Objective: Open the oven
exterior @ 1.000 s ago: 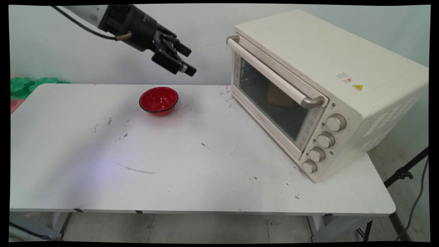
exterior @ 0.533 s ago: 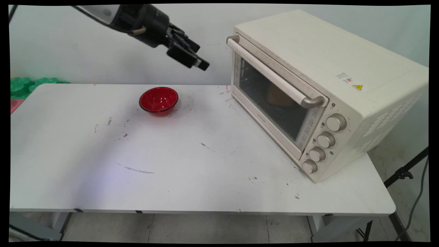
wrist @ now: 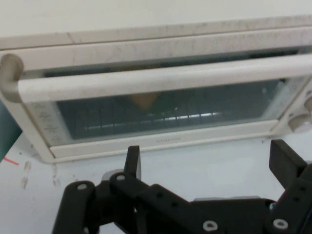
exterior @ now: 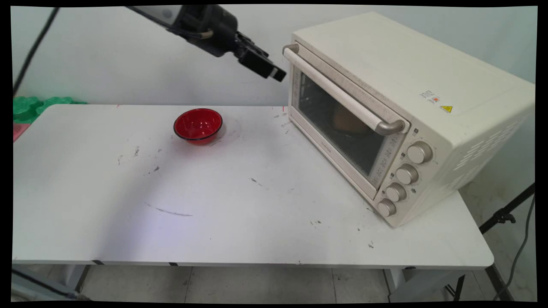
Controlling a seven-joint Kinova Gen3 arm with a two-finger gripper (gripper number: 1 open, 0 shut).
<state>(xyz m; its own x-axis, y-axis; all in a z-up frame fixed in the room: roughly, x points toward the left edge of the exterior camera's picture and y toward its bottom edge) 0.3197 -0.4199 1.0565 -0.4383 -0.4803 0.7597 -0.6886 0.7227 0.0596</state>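
Fingers (wrist: 132,158) spread apart, holding nothing, raised well above surface (exterior: 239,201). Oven (exterior: 398,107) straight ahead, door shut; handle (wrist: 161,78) running crosswise to fingers, just beyond tips. Bowl (exterior: 198,124) below and behind.

A pale, plain wall (exterior: 107,64) is running behind the white surface (exterior: 214,222), whose top is showing dark scuffs and streaks. At the far left, green moulded pieces (exterior: 30,106) are sitting just beyond the surface's edge, perhaps foam mats, with something pinkish (exterior: 18,130) below them. Light grey floor tiles (exterior: 257,284) are showing under the near edge. At the lower right a black stand leg (exterior: 505,214) is slanting down beside a hanging grey cable (exterior: 520,252).
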